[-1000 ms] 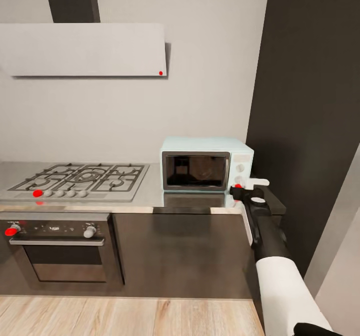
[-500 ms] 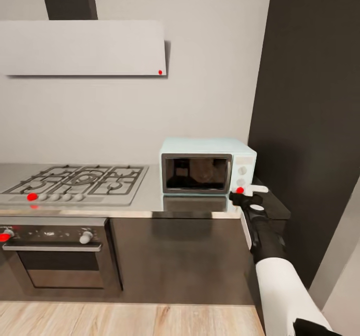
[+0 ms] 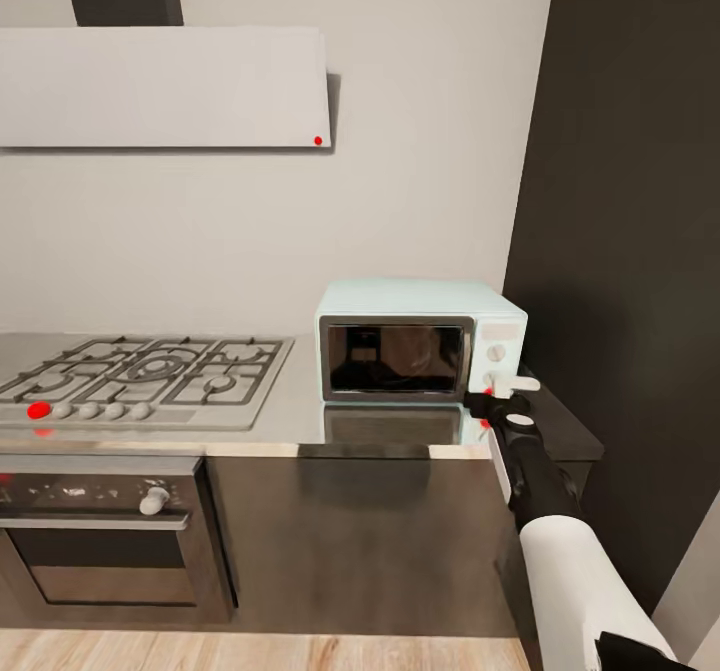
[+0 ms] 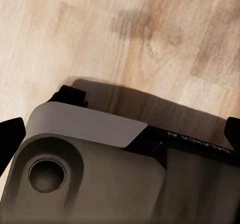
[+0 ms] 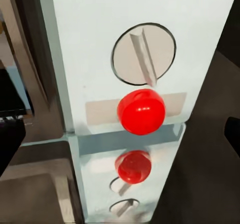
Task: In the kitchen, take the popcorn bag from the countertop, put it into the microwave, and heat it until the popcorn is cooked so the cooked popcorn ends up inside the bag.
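Observation:
The pale mint-blue microwave [image 3: 420, 339] stands on the grey countertop [image 3: 290, 421] with its dark glass door shut. My right gripper [image 3: 506, 393] is raised to the lower part of its white knob panel [image 3: 497, 351]. In the right wrist view a white knob [image 5: 143, 54] and a red round light [image 5: 141, 111] sit close ahead, between wide-apart dark fingertips [image 5: 10, 134], so this gripper [image 5: 122, 134] is open and holds nothing. My left gripper [image 4: 120, 134] hangs open over the robot's base and wooden floor. The popcorn bag is out of view.
A gas hob [image 3: 140, 376] lies on the worktop left of the microwave, with a built-in oven [image 3: 95, 531] beneath and a white hood [image 3: 160, 86] above. A tall dark cabinet [image 3: 630, 251] rises directly right of the microwave. The glossy top mirrors the red light [image 5: 132, 166].
The whole head view has shifted as the camera moved. My right gripper has closed in on the knob panel, and the red light that showed beside it is now covered by it.

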{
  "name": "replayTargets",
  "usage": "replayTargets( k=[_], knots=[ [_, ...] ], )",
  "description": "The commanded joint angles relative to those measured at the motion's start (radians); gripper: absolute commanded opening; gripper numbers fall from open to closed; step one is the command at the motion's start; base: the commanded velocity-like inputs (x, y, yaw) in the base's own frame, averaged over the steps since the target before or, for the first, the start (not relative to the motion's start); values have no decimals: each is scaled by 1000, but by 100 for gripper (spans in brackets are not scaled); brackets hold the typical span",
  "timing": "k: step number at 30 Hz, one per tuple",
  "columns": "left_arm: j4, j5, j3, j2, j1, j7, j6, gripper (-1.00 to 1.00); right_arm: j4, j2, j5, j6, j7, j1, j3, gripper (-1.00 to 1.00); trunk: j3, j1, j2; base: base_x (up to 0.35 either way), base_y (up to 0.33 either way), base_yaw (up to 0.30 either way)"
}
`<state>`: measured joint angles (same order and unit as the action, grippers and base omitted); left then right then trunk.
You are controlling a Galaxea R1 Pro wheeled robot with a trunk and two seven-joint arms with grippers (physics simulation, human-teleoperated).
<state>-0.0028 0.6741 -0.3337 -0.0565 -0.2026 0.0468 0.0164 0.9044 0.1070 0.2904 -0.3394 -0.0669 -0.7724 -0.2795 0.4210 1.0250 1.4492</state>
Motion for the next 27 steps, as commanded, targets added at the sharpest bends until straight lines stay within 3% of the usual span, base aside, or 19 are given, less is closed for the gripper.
replayTargets(
  k=[1,5,11,12,14,15,24,25,27],
  knots=[
    [0,7,-8,0,-1,4,2,100,0,0,7,-6,1,-1,-2,100,1,0,1,5,0,0],
    [0,7,-9,0,-1,4,2,100,-22,-5,9,-5,15,2,-2,100,1,0,1,2,0,0],
    [0,7,-9,0,0,4,2,100,-81,-50,8,3,26,4,-2,100,1,0,1,0,0,0],
    [-1,7,-8,0,-1,4,2,100,-84,-72,7,2,55,4,-3,100,1,0,1,0,0,0],
    [0,7,-8,0,-1,4,2,100,-85,-87,7,2,73,4,-3,100,1,0,1,0,0,0],
    [0,7,-8,0,0,4,2,100,-85,-112,10,3,109,4,-2,100,1,0,1,0,0,0],
    [0,7,-8,0,-1,4,2,100,-85,-115,12,0,112,4,-2,100,1,0,1,0,0,0],
    [0,7,-8,0,-1,4,2,100,-85,-115,11,-1,113,4,-2,-100,1,0,1,0,0,0],
    [0,7,-8,0,-1,4,2,100,-85,-115,11,-4,113,4,-3,-100,1,0,1,0,0,0]
  ],
)
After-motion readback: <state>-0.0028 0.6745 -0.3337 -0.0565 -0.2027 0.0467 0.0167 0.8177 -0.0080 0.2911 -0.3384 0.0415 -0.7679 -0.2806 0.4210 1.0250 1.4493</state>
